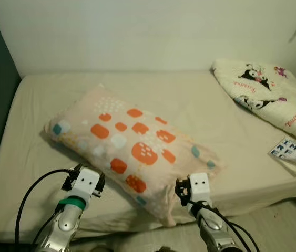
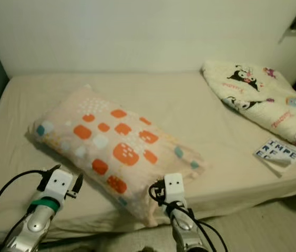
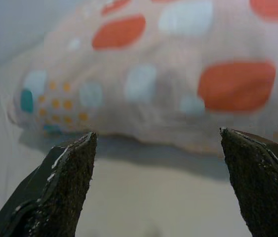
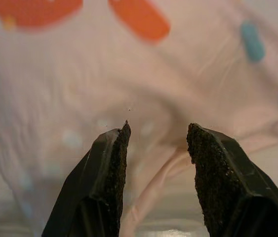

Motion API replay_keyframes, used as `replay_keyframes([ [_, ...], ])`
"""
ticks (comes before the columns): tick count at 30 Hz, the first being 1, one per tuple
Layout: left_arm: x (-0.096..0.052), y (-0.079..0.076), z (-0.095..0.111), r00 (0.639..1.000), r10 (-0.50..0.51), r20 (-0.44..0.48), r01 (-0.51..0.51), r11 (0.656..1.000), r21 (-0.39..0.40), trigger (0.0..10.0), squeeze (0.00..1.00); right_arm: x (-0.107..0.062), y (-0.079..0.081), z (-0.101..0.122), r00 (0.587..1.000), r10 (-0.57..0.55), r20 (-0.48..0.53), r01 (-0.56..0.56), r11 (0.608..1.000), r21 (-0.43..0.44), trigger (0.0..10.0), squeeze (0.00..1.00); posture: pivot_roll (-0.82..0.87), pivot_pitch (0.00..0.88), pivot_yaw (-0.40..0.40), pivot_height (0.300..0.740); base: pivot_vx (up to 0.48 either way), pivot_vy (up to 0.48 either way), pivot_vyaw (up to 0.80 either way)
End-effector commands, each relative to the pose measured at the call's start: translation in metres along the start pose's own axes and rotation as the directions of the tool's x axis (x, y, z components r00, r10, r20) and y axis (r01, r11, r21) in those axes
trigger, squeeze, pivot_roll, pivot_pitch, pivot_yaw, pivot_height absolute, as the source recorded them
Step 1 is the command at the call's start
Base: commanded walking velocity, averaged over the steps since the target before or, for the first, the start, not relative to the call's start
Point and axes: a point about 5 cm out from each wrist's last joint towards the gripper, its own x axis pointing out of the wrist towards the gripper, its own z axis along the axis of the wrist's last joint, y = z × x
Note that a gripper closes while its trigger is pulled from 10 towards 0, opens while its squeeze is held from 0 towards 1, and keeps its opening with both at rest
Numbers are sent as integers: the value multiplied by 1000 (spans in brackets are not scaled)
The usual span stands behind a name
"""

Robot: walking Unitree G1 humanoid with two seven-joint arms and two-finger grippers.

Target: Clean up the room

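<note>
Left eye view shows a pale pink pillow (image 1: 132, 152) with orange and teal blotches lying aslant across a beige bed (image 1: 200, 110), one corner hanging toward the near edge. A folded cartoon-print blanket (image 1: 268, 94) sits at the far right corner, and a booklet (image 1: 292, 152) with large letters lies near the right edge. The left gripper (image 3: 156, 148) hovers just off the pillow's near long side, fingers spread wide and empty; the right gripper (image 4: 157, 136) sits at the near corner with its fingers a narrow gap apart, fabric ahead of them, though whether the tips touch cloth is hard to tell. The pillow looks light, soft and floppy, so it will likely sag and fold when lifted; pinching a thick bunch of cover at two spread points along the near edge seems safest, since loose fabric alone may slip. The pillow's underside and the booklet's full title are hidden, and both arms are cut off at the frame's bottom.
</note>
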Motion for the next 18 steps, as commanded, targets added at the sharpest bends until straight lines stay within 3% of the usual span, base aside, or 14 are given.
replay_keyframes([
  [1,-3,-2,-5,1000,-11,-23,11,1000,6,10000,0,-3,-1,-5,1000,-6,-15,6,1000,9,10000,0,79,36,-16,630,0,0,0],
  [18,-8,-8,-8,999,-2,-32,2,1000,-10,10000,0,-1,-6,3,1000,-8,24,8,1000,7,10000,0,84,63,-39,581,0,0,0],
])
